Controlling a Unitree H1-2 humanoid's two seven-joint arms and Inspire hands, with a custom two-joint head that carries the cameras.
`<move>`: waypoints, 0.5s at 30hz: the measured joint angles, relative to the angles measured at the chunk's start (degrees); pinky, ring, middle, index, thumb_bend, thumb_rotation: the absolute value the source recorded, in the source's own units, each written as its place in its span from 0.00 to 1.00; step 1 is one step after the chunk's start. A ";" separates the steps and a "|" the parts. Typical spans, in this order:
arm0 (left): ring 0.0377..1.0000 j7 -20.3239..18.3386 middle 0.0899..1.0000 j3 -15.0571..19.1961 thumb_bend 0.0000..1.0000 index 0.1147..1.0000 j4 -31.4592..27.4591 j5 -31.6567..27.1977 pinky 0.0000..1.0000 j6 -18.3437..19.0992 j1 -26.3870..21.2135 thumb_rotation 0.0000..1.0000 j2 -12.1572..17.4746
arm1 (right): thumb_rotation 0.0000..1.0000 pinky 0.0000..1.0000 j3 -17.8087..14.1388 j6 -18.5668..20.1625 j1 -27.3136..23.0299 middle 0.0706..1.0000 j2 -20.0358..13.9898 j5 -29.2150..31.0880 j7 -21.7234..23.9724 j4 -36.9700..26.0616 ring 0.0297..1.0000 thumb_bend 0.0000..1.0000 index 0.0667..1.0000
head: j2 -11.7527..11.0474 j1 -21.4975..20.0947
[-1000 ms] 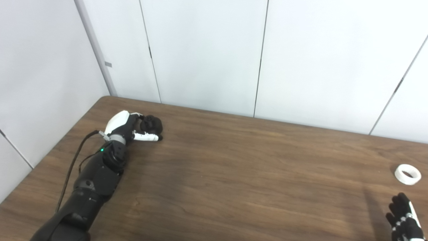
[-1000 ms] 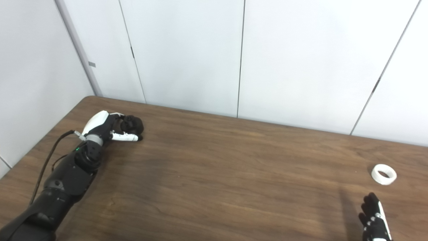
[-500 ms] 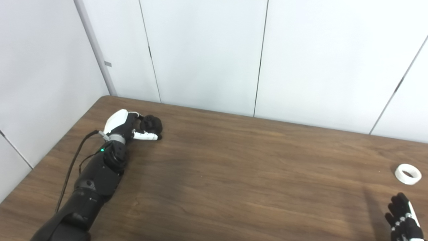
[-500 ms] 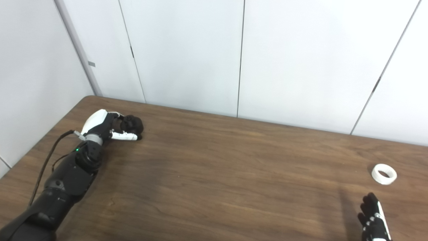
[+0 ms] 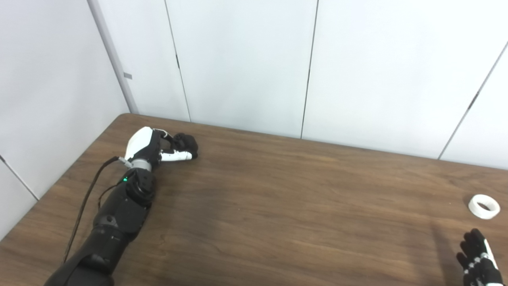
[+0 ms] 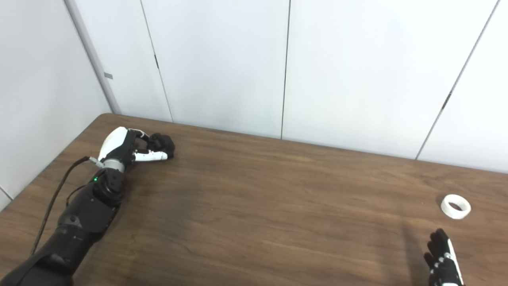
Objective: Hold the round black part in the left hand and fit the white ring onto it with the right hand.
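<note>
I need a snug hold on the round black part (image 5: 185, 142) before I lift it off the table (image 5: 278, 190), so it does not slip. My left hand (image 5: 152, 146) is curled around it, far over by the wall. The white ring (image 5: 483, 206) lies well apart, near my right hand (image 5: 478, 258), which holds nothing, fingers up.

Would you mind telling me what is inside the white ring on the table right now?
Through the white ring only a dark patch shows, seemingly bare table in shadow. Nothing is fitted in it; the rim hides the hole's near side.
</note>
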 measured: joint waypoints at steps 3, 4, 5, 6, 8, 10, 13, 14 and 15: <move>0.91 0.13 0.78 -0.33 0.52 0.42 0.00 0.22 1.00 -0.02 0.02 0.05 0.00 | 1.00 1.00 0.01 0.00 0.00 1.00 0.00 -0.05 0.00 0.00 1.00 0.53 1.00 | 0.00 0.00; 0.91 0.14 0.78 -0.47 0.52 0.42 0.00 0.38 1.00 -0.02 0.02 0.05 0.00 | 1.00 1.00 0.02 0.00 0.00 1.00 0.00 -0.05 0.01 0.00 1.00 0.52 1.00 | 0.00 0.00; 0.91 0.17 0.78 -0.64 0.52 0.42 0.00 0.70 1.00 -0.02 0.02 0.05 0.00 | 1.00 1.00 0.02 0.00 0.01 1.00 0.00 -0.04 0.01 0.00 1.00 0.52 1.00 | 0.00 0.00; 0.91 0.26 0.78 -0.78 0.52 0.42 0.00 1.11 1.00 -0.02 0.02 0.05 0.01 | 1.00 1.00 0.02 0.00 0.01 1.00 0.00 0.00 0.02 0.00 1.00 0.52 1.00 | 0.00 0.00; 0.91 0.39 0.78 -0.96 0.52 0.42 -0.04 1.34 1.00 -0.03 0.08 0.05 0.01 | 1.00 1.00 0.02 0.00 0.01 1.00 0.00 0.05 0.06 0.00 1.00 0.51 1.00 | 0.00 0.00; 0.91 0.49 0.78 -1.02 0.52 0.42 -0.38 1.57 1.00 -0.09 0.28 0.05 0.03 | 1.00 1.00 0.02 0.02 0.02 1.00 0.00 0.10 0.15 -0.02 1.00 0.51 1.00 | 0.44 -0.17; 0.90 0.59 0.77 -1.25 0.52 0.42 -1.40 2.13 1.00 -0.18 0.81 0.05 0.14 | 1.00 1.00 0.04 0.02 0.04 1.00 0.00 0.11 0.20 -0.07 1.00 0.50 1.00 | 0.61 -0.53; 0.89 0.64 0.77 -1.50 0.52 0.42 -2.22 2.47 1.00 -0.28 1.23 0.05 0.29 | 1.00 1.00 0.05 0.03 0.05 1.00 0.00 0.13 0.21 -0.10 1.00 0.50 1.00 | 0.70 -0.61; 0.89 0.69 0.77 -1.67 0.52 0.42 -3.08 3.00 1.00 -0.52 1.62 0.05 0.39 | 1.00 1.00 0.06 0.04 0.06 1.00 0.00 0.18 0.21 -0.12 1.00 0.50 1.00 | 0.79 -0.79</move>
